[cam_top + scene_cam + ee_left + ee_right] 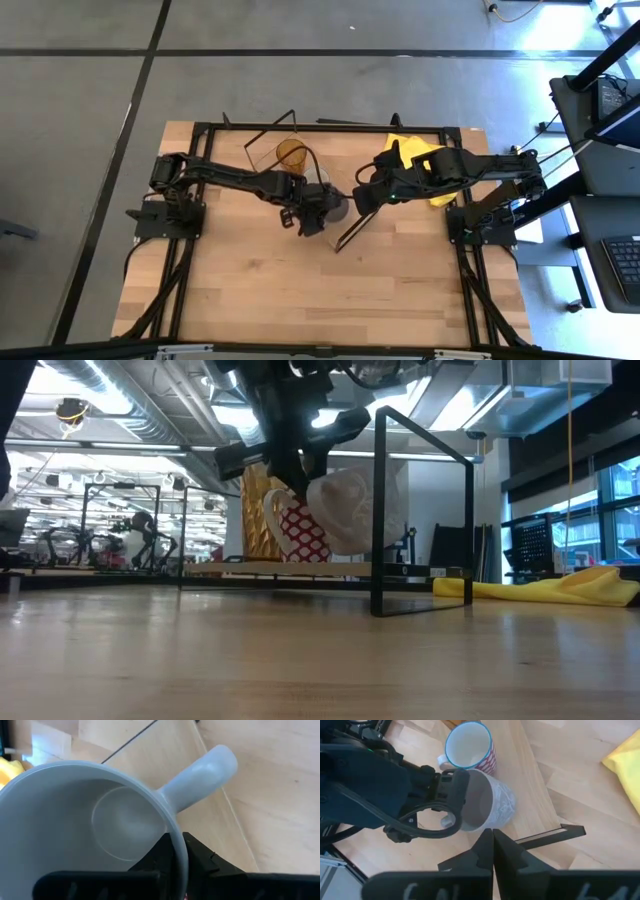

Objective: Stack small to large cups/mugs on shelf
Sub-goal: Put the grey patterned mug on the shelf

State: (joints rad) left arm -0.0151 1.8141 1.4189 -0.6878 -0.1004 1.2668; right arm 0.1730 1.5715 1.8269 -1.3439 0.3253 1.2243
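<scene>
My left gripper (318, 208) is shut on the grey mug (492, 802) just above the light-wood shelf (280, 568), by its right wire frame (425, 510). The white mug (470, 747), with a blue rim and red pattern, stands on the shelf board right behind the grey mug. The amber tumbler (293, 153) stands on the board beyond it and also shows in the low view (255, 510). My right gripper (360, 195) is shut and empty, a little to the right of the grey mug. My left gripper pinches the grey mug's rim (176, 851) next to the handle (200, 770), one finger inside the mug and one outside. The mug (350, 510) hangs tilted, lifted clear of the shelf board.
A yellow cloth (420, 160) lies on the table at the far right, behind my right arm. The shelf's black wire frames stand at both ends of the board (350, 230). The near half of the wooden tabletop (320, 290) is bare.
</scene>
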